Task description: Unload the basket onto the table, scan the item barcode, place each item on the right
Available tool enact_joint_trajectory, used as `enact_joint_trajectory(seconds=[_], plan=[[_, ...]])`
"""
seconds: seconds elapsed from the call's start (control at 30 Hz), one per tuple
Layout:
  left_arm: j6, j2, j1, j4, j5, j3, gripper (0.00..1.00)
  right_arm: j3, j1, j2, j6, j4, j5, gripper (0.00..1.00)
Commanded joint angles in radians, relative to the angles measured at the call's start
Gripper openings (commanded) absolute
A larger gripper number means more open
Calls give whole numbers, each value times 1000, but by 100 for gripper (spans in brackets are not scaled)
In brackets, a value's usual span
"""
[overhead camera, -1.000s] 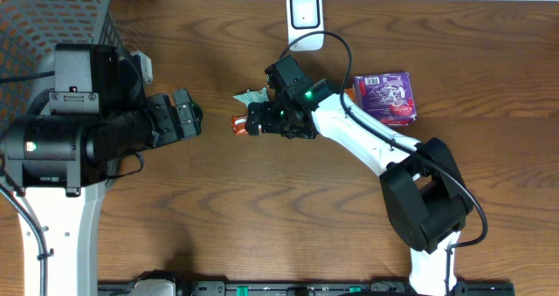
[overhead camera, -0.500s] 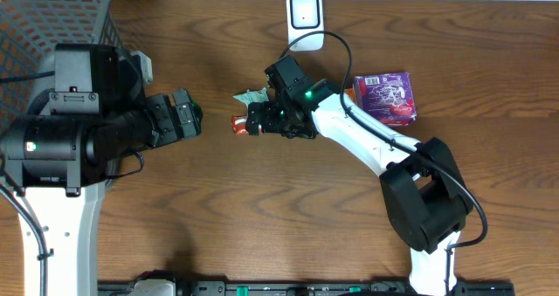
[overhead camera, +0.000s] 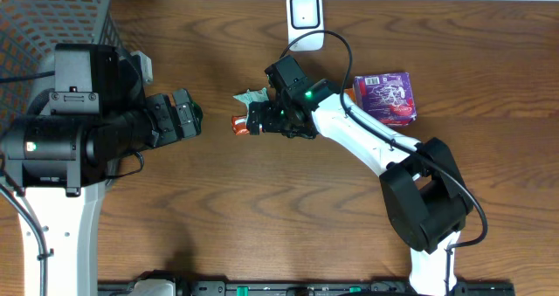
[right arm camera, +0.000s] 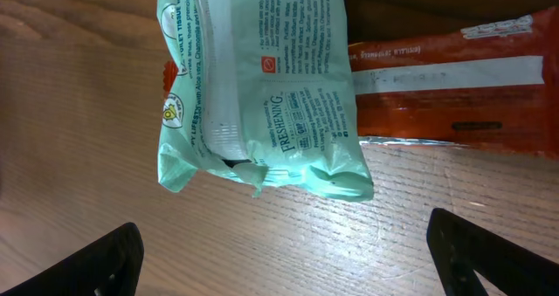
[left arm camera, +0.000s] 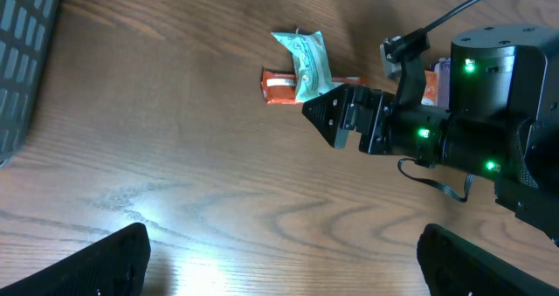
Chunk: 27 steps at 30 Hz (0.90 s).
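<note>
Overhead: right hand (overhead camera: 253,121) released, hovering at the green packet (overhead camera: 251,96) on the surface (overhead camera: 288,235), short of the scanner (overhead camera: 304,12); left hand (overhead camera: 188,114) released, apart. Left wrist: packet overlaps an orange bar (left arm camera: 279,87). Right wrist: closing may pinch both items, hiding the barcode.

Two robot arms: the left arm (overhead camera: 79,148) at the left of the overhead frame, the right arm (overhead camera: 367,143) reaching in from the lower right. One white barcode scanner (overhead camera: 304,15) at top centre. One grey mesh basket (overhead camera: 52,21) in the upper left corner. Four packaged items: one mint-green wipes packet (overhead camera: 253,96) and one orange-red bar wrapper (overhead camera: 238,124), both just left of centre, and one purple packet (overhead camera: 389,98) at upper right with an orange one beside it.
</note>
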Motion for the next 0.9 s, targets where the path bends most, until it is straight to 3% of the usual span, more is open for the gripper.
enact_joint_trajectory(seconds=[0.0, 0.47, 0.53, 0.57, 0.67, 0.87], plan=[[10, 1, -3, 0, 4, 16, 98, 3, 4, -6, 3, 0, 13, 99], [10, 1, -3, 0, 4, 16, 98, 3, 2, -6, 3, -4, 42, 99], [10, 1, -3, 0, 4, 16, 98, 3, 5, -6, 3, -4, 43, 86], [10, 1, -3, 0, 4, 16, 98, 3, 5, -6, 3, -3, 44, 86], [10, 1, -3, 0, 4, 16, 98, 3, 4, -6, 3, -3, 52, 99], [10, 1, -3, 0, 4, 16, 98, 3, 5, -6, 3, -6, 61, 99]])
